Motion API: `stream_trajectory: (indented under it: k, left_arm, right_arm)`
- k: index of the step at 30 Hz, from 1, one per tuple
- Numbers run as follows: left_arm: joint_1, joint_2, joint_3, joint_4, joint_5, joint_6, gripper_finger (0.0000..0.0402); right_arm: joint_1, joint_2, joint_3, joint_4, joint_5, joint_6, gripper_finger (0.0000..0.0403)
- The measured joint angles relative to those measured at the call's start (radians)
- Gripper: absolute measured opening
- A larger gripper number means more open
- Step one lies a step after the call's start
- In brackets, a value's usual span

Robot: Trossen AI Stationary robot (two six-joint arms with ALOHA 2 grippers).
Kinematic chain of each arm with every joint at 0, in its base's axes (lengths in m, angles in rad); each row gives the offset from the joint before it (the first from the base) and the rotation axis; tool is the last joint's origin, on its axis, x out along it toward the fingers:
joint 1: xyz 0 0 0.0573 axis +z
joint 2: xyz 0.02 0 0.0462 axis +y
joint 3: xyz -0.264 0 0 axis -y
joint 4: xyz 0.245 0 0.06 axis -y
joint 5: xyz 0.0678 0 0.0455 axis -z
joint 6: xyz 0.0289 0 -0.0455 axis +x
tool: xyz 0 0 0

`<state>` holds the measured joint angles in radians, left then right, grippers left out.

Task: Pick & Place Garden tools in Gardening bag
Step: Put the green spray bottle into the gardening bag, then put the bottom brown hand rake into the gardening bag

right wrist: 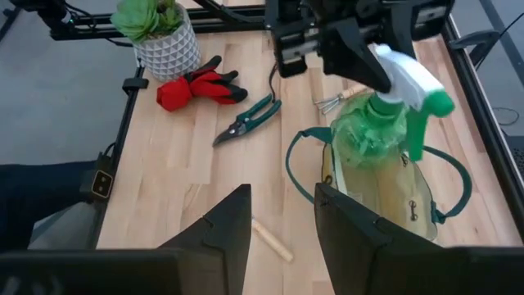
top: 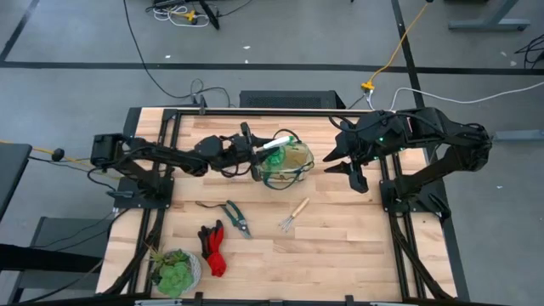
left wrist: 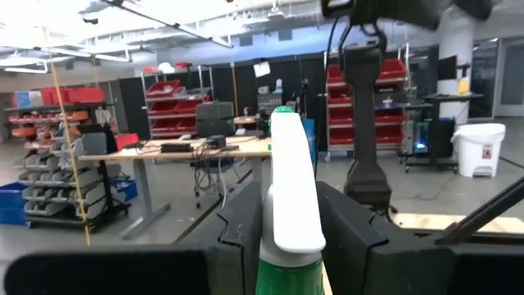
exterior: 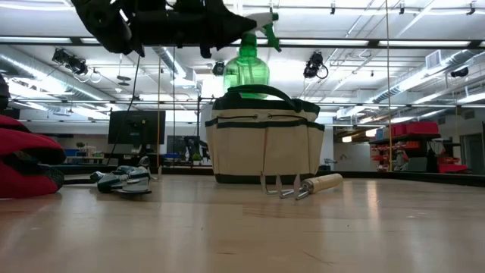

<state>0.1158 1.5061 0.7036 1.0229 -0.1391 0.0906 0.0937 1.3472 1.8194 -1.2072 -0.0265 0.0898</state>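
The left gripper (top: 255, 153) is clamped on the white trigger head of a green spray bottle (right wrist: 378, 123), its fingers (left wrist: 246, 225) pressed against either side of the head. It holds the bottle upright over the open mouth of the gardening bag (exterior: 265, 144), which looks like the way to lower it straight in between the looped handles without snagging them. The bottle is translucent green and rounded, with a white sprayer and a green trigger lever. The bag is tan fabric with dark green trim and outer pockets, standing near the far middle of the table (top: 340, 246).

The right gripper (top: 350, 161) waits just right of the bag, its fingers apart and empty.

Still on the table are the pruning shears (top: 236, 217) and the red-and-black gloves (top: 213, 246) to the near left, and a wooden-handled hand fork (top: 293, 215) near the bag's front. A potted plant (top: 176, 272) sits at the near-left corner.
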Motion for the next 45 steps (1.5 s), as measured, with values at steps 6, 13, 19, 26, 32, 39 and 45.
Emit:
stream_trajectory:
  k: [6,13,19,26,32,39,45]
  left_arm:
    - [-0.002,0.033,0.0,-0.001,0.003,0.025,0.0101]
    - [-0.002,0.035,0.0,-0.045,0.005,0.033,0.0102]
    - [-0.001,0.035,0.0,-0.093,-0.01,0.043,0.0104]
    - [-0.001,0.035,0.0,-0.115,-0.024,0.053,0.0105]
    - [-0.001,0.035,0.0,-0.118,-0.024,0.052,0.0106]
    - [-0.001,0.035,0.0,-0.144,-0.024,0.052,0.0129]
    - [-0.001,0.035,0.0,-0.163,-0.025,0.046,0.0144]
  right_arm:
    - [0.0,0.0,0.0,0.0,0.011,-0.001,0.0135]
    - [0.0,0.0,0.0,0.0,0.011,-0.002,0.0135]
    - [0.0,0.0,0.0,0.0,0.011,-0.002,0.0135]
    - [0.0,0.0,0.0,0.0,0.011,-0.002,0.0135]
    - [0.0,0.0,0.0,0.0,0.011,-0.002,0.0135]
    - [0.0,0.0,0.0,0.0,0.011,-0.002,0.0135]
    - [0.0,0.0,0.0,0.0,0.011,-0.002,0.0135]
